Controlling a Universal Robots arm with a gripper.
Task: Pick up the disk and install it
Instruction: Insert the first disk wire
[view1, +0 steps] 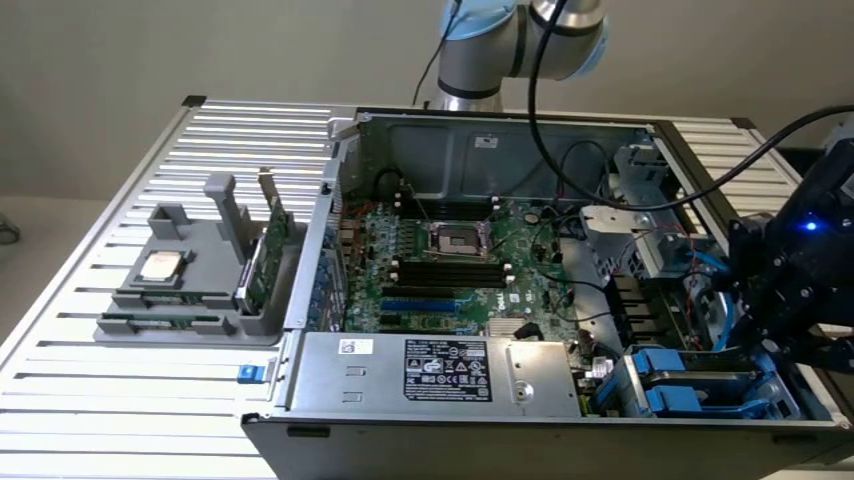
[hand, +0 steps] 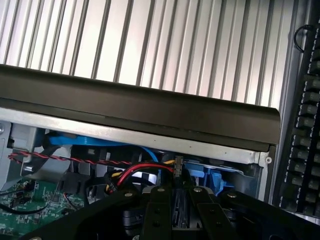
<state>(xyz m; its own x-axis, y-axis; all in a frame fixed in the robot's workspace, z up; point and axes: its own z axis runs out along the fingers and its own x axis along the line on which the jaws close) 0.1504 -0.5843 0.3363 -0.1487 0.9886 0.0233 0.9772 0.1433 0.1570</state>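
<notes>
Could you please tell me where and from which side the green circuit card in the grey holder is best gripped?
Probably by its free upper edge, coming from straight above. The green circuit card stands on edge in the grey holder, which hides its lower edge, and the case wall is close beside one face, leaving little room for a sideways approach.

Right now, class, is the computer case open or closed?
Open: no side panel covers the computer case, and its motherboard lies exposed in the exterior view.
</notes>
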